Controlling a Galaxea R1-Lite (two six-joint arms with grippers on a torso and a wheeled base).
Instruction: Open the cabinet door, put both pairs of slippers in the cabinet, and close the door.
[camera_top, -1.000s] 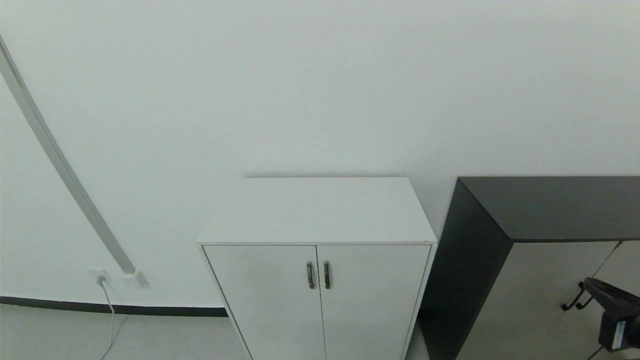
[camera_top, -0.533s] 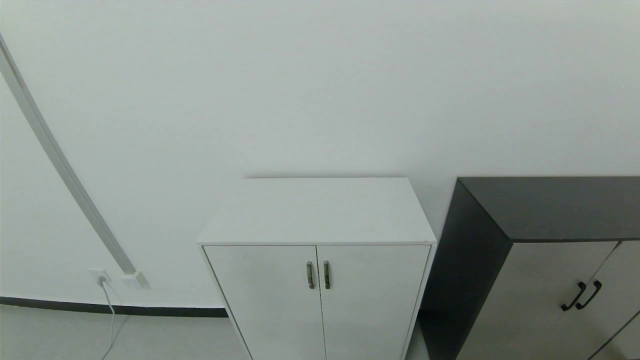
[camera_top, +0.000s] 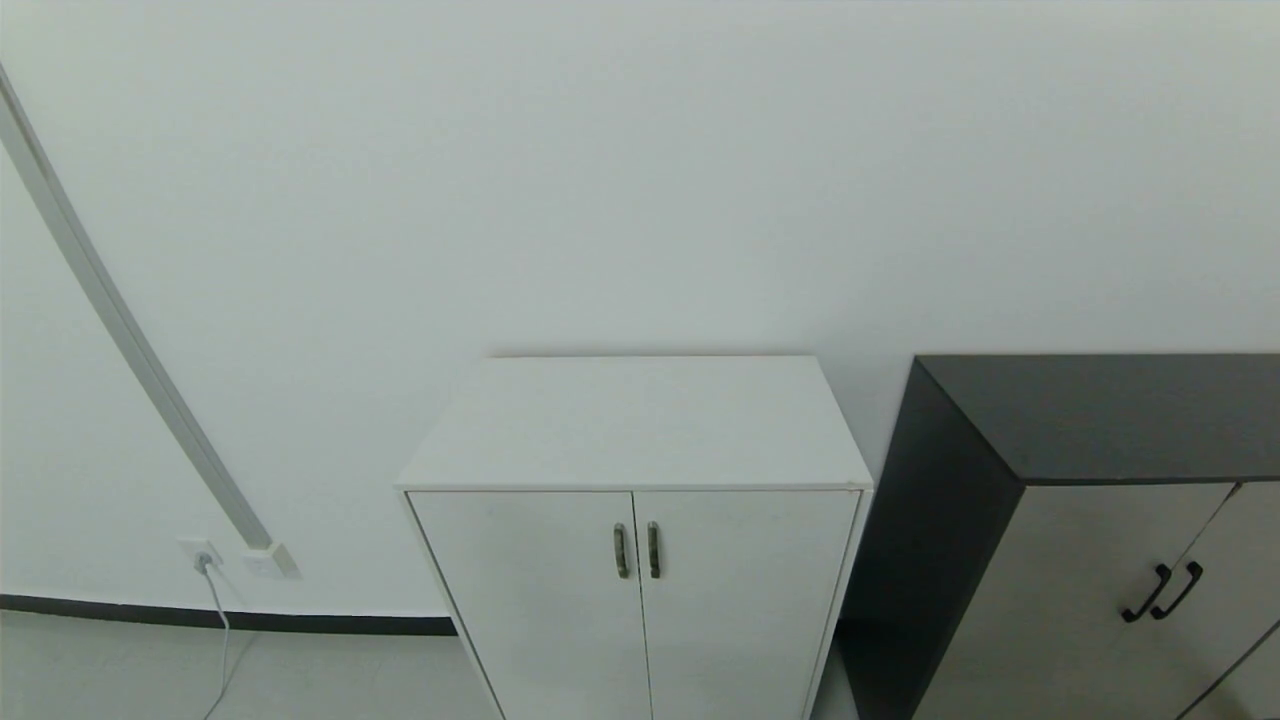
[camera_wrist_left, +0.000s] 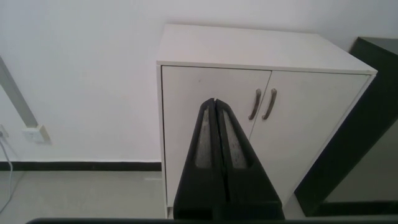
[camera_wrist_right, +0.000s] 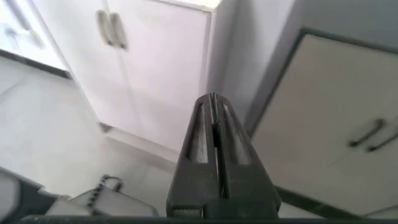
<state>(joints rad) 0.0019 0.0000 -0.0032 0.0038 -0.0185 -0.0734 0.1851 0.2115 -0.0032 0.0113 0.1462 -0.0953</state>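
Pale grey floor (camera_top: 100, 672), white two-door cabinet (camera_top: 540, 610) standing on it against the wall (camera_top: 640, 180), doors shut, dark cabinet (camera_top: 940, 560) just beside it on the right.

This is a plain room inside a building, like a hallway or an office corner. A bare white wall (camera_top: 640, 180) fills the top of the head view. Low in the middle stands a white two-door cabinet (camera_top: 640, 440). A black cabinet with pale doors (camera_top: 1100, 420) is at the lower right. At the lower left are a white plug socket (camera_top: 198, 550), a long white cable cover (camera_top: 120, 320) and a smooth grey floor (camera_top: 100, 670).
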